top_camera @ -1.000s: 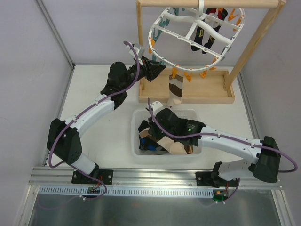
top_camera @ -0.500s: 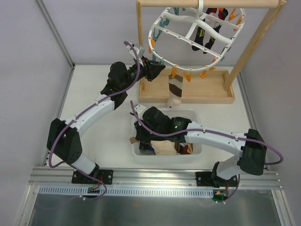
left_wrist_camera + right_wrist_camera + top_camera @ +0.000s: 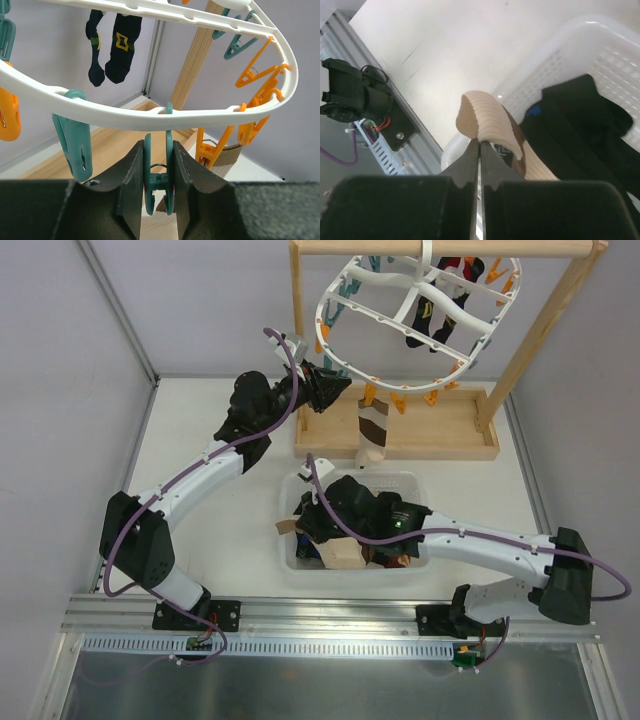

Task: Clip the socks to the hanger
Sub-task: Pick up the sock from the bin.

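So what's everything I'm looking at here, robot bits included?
Hanger: one, white oval ring, hung from the wooden frame.
Pegs: many, orange and teal, dangling round the ring.
Wooden frame: one, pale wood, far side of the table.
Banded sock: one, tan, brown and white, clipped at the ring's near edge.
Dark socks: at least two, patterned, clipped at the far edge.
Basket: one, white plastic, near side of the table.
Loose socks: a pile, black and other colours, in the basket.
Tan sock: one, lifted from the pile.
Table: one, white.
Left gripper: black, squeezing a teal peg.
Right gripper: black, pinching the tan sock.
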{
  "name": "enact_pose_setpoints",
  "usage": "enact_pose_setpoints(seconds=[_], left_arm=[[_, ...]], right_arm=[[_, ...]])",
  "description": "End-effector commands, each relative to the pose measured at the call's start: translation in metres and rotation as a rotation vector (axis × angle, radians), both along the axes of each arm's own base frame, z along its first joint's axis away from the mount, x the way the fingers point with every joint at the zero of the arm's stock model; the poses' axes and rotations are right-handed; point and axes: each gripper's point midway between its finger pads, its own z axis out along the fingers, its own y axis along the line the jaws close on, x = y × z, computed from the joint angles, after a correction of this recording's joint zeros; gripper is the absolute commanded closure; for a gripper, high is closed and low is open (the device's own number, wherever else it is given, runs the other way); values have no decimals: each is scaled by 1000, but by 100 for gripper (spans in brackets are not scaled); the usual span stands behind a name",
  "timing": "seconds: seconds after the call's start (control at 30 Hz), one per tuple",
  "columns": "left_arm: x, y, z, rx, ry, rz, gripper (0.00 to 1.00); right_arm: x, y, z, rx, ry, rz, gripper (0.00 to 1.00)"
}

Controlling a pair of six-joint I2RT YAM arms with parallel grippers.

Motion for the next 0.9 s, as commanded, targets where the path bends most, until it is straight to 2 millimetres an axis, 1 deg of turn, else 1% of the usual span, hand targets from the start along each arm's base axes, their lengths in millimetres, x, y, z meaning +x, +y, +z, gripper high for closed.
enact_pose_setpoints(seconds=[0.0, 0.03, 0.07, 0.1, 0.13, 0.17, 0.2, 0.23, 0.3, 0.33, 0.4, 0.43, 0.5, 0.53, 0.6, 0.63, 0.7, 0.73, 0.77, 0.8, 0.87], left_arm=[[-3, -7, -57, 114, 141, -28, 100], [-4, -8, -57, 111, 145, -30, 100], [-4, -8, -57, 110, 146, -31, 100], [-3, -8, -57, 110, 149, -31, 100], [-3, -9, -57, 108, 152, -33, 100], [-3, -9, -58, 108, 155, -37, 100], [-3, -9, -57, 107, 153, -38, 100], [-3, -10, -59, 107, 158, -40, 100], [-4, -10, -60, 109, 161, -43, 100], [-4, -10, -58, 107, 160, -45, 100], [-3, -10, -58, 107, 160, -43, 100], [-4, -12, -59, 104, 165, -50, 100], [-4, -13, -60, 103, 170, -59, 100], [-5, -14, -61, 103, 174, -63, 100], [-5, -14, -62, 103, 178, -63, 100], [-4, -14, -63, 104, 179, -61, 100], [-4, -14, -62, 103, 178, -61, 100], [-4, -15, -62, 102, 179, -63, 100], [-4, -15, -63, 103, 180, -66, 100], [-4, -15, -63, 105, 180, -66, 100], [-4, -15, -64, 108, 181, -67, 100]], right_arm=[[14, -30, 25, 58, -49, -156, 99], [12, -45, 19, 39, -44, -185, 99], [18, -55, 19, 43, -38, -257, 99], [19, -62, 16, 41, -30, -288, 99], [18, -72, 7, 30, -19, -316, 99], [20, -78, 4, 37, -15, -358, 99], [20, -83, -2, 57, 30, -414, 99], [19, -93, -12, 28, 51, -453, 99], [19, -109, -24, 5, 82, -540, 99], [15, -123, -35, -54, 94, -568, 99], [17, -137, -44, -107, 90, -620, 99], [16, -148, -51, -151, 95, -653, 99], [18, -158, -58, -193, 93, -714, 99], [18, -167, -62, -212, 101, -763, 99], [26, -174, -59, -199, 61, -819, 99], [30, -172, -55, -175, 46, -825, 99], [40, -176, -53, -158, 23, -864, 99], [43, -173, -54, -149, 32, -861, 99], [52, -181, -57, -161, 42, -893, 99], [57, -181, -61, -154, 57, -897, 99], [59, -177, -64, -120, 113, -869, 99]])
